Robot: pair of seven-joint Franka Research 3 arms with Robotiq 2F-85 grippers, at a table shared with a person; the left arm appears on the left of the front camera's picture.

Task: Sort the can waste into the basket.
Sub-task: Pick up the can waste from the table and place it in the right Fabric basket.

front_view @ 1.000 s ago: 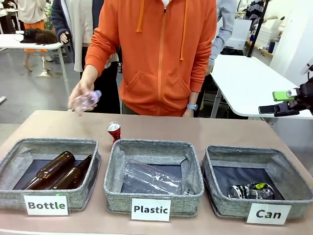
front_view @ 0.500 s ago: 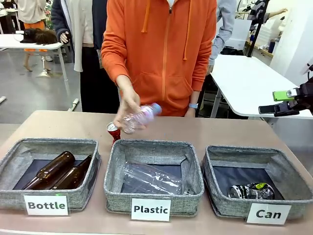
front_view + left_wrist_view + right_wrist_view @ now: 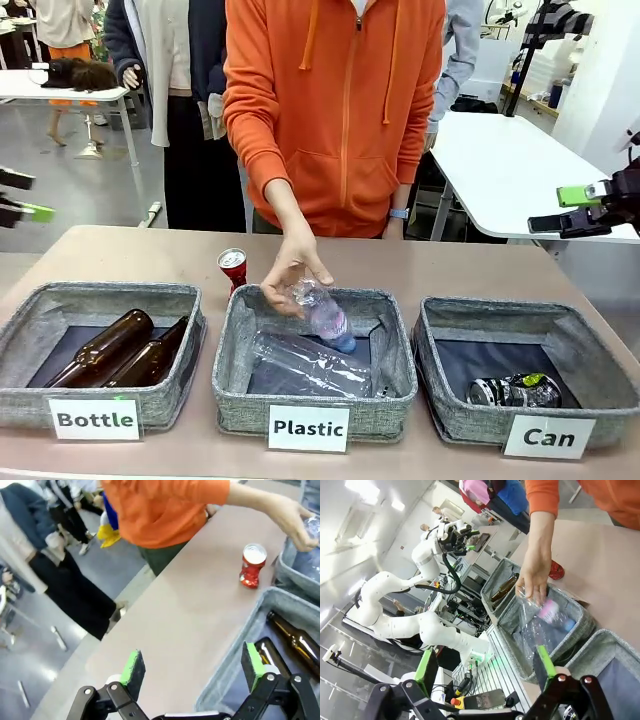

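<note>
A red can (image 3: 232, 266) stands upright on the table behind the middle bin; the left wrist view shows this red can (image 3: 252, 566) ahead and to the right. A dark crushed can (image 3: 515, 391) lies in the grey basket (image 3: 520, 312) labelled "Can" at the right. My left gripper (image 3: 20, 196) hangs open at the left edge, above and beyond the table's left end, and in its own view the left gripper (image 3: 192, 664) holds nothing. My right gripper (image 3: 565, 208) is open and empty, high beyond the right end of the table. Its wrist view shows the right gripper (image 3: 486, 665) off to the side of the bins.
A person in an orange hoodie reaches a hand (image 3: 295, 268) over the "Plastic" bin (image 3: 310, 300), with a clear plastic bottle (image 3: 322, 312) just under the fingers. Two brown bottles (image 3: 110, 350) lie in the "Bottle" bin (image 3: 100, 295). A white table (image 3: 500, 170) stands at the far right.
The person's hand has swung the clear bottle from the left, over the red can, down into the Plastic bin. My left gripper has come into view at the left edge. The right gripper is still.
</note>
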